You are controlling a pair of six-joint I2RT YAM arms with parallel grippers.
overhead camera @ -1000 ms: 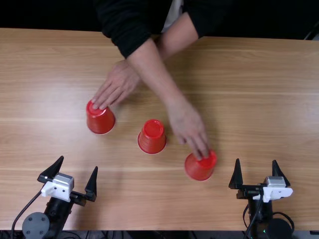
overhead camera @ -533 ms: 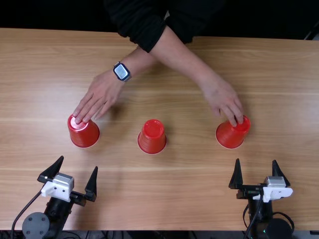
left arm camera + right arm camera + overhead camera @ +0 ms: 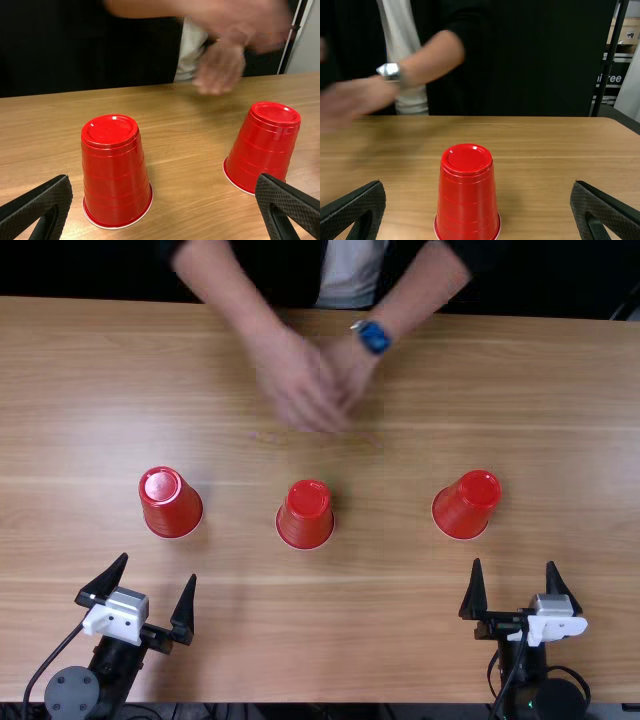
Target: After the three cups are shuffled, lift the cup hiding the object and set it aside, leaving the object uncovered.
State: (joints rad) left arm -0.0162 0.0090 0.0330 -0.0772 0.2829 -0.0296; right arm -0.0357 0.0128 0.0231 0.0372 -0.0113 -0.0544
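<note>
Three red cups stand upside down in a row across the table: the left cup, the middle cup and the right cup. A person's hands are together over the far middle of the table, off the cups. My left gripper is open near the front edge, just short of the left cup. My right gripper is open too, in front of the right cup. The hidden object is under a cup, out of sight.
The wooden table stretches bare on both far sides. The person's arms come in from the far edge.
The person's hands slid the left and right cups outward into a row, then let go and drew back to the far middle. Both arms stayed still.
</note>
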